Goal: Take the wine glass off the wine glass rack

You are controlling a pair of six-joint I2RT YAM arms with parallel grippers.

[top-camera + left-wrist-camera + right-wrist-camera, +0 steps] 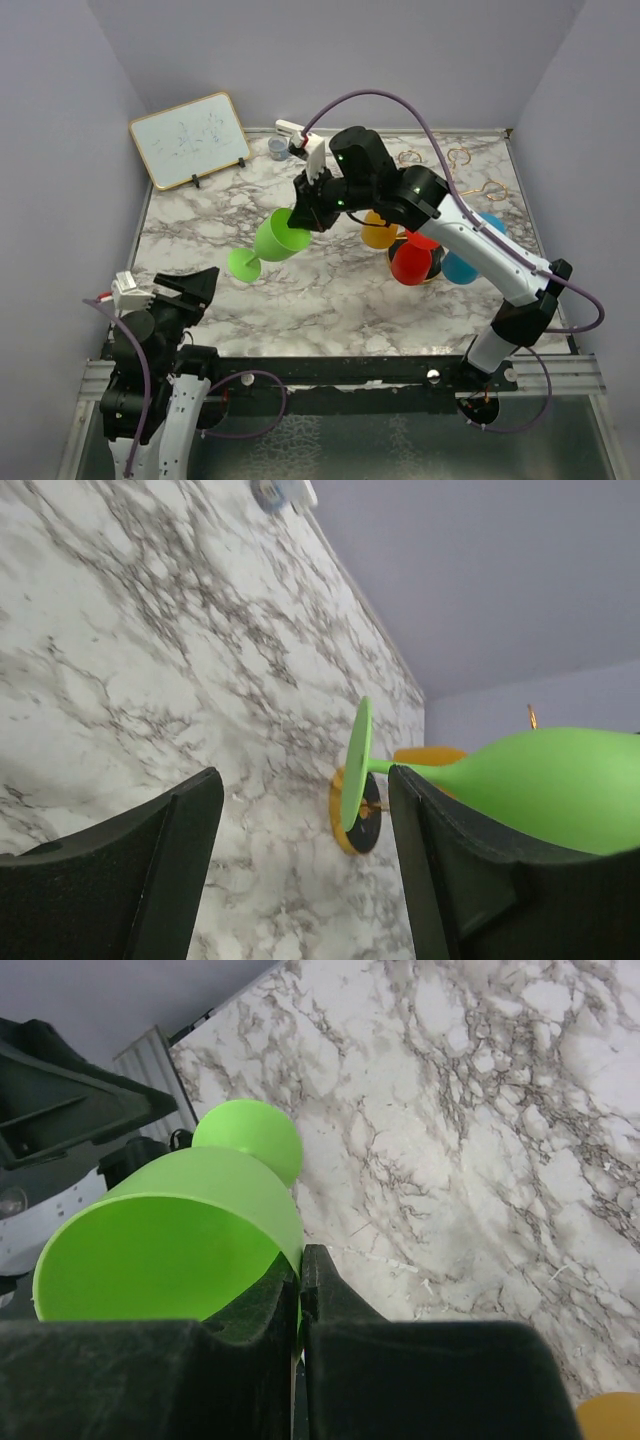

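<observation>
My right gripper (305, 212) is shut on the rim of a green wine glass (275, 240), one finger inside the bowl and one outside (302, 1270). It holds the glass (170, 1250) on its side above the marble table, foot towards the front left and away from the rack. The gold wire wine glass rack (493, 188) stands at the right, mostly hidden by the right arm; its black gold-rimmed base (362, 825) shows in the left wrist view behind the green glass (540, 785). My left gripper (195, 290) is open and empty at the near left (305, 870).
Orange (380, 232), red (411, 262) and blue (465, 262) glasses hang on the rack. A small whiteboard (190, 138) stands at the back left. A small grey-blue cup (277, 148) sits by the back wall. Walls close in the table on three sides.
</observation>
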